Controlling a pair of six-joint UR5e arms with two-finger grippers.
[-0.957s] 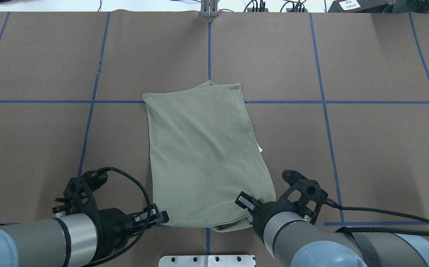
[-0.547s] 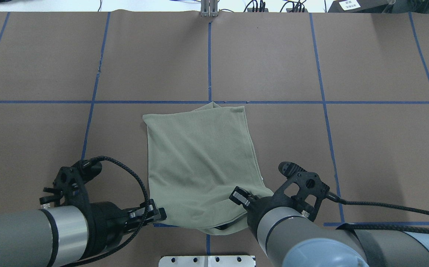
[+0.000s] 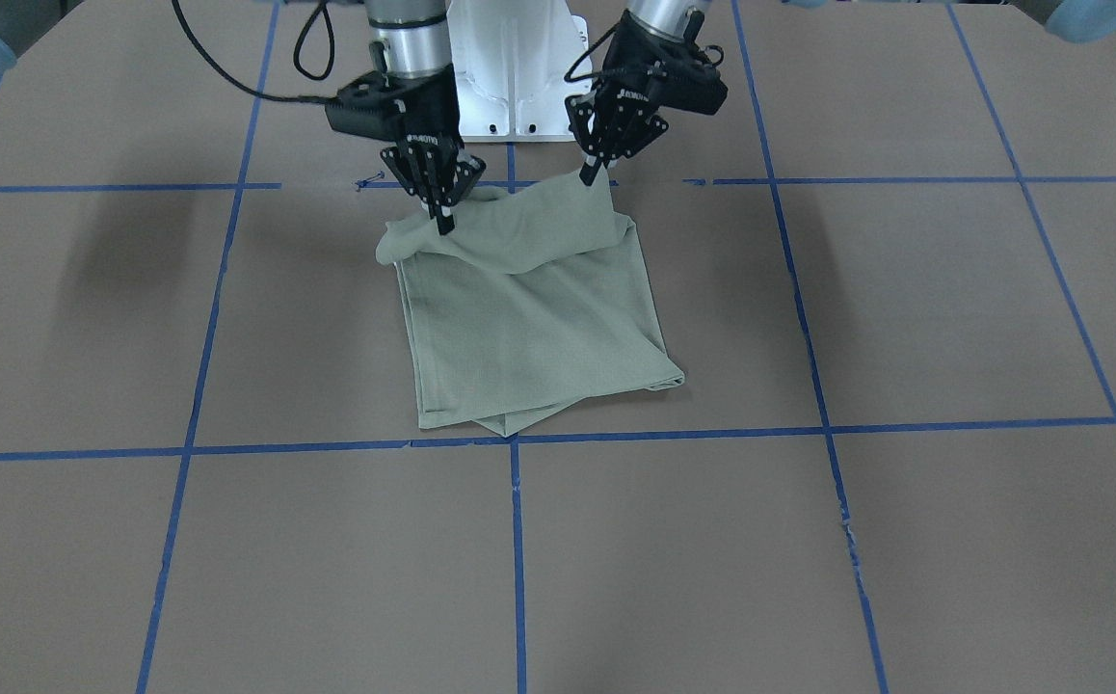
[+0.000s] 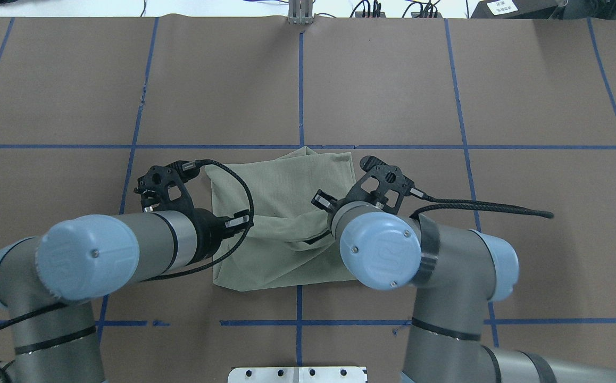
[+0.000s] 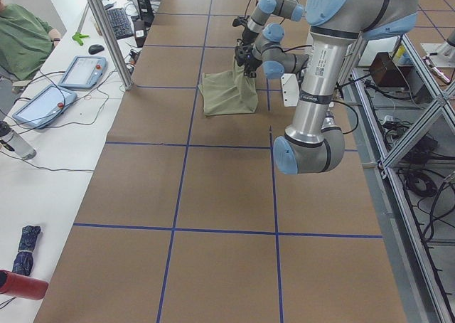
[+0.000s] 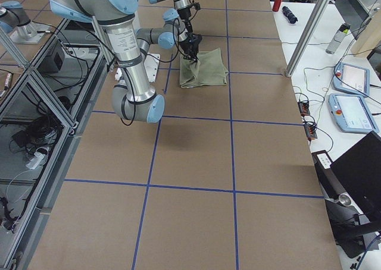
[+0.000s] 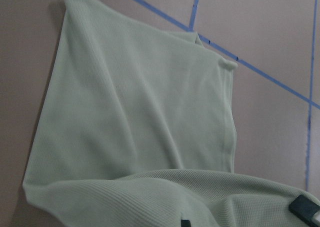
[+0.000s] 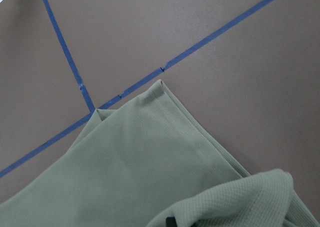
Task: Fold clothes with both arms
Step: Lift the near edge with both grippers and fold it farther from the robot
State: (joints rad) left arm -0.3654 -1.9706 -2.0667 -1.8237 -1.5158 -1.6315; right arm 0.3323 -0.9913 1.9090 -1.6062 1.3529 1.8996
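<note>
Left gripper (image 3: 590, 174) and right gripper (image 3: 443, 222) both point downward, side by side; jaws pinched closed.

Overhead, jaws hidden beneath left arm (image 4: 169, 242) and right arm (image 4: 377, 250), shirt (image 7: 135, 112) cropped in wrist views

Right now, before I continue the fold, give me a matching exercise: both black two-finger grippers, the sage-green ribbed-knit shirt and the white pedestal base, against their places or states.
Things:
1. left black two-finger gripper
2. right black two-finger gripper
3. sage-green ribbed-knit shirt
4. white pedestal base

Places or states:
A. stands between the two arms
B. edge nearest the robot raised, the rest flat on the brown table
C. pinches the shirt corner on the front-facing view's left
D. pinches the shirt corner on the front-facing view's right

Pairs: 1-D, 2-C, 3-B, 4-A.
</note>
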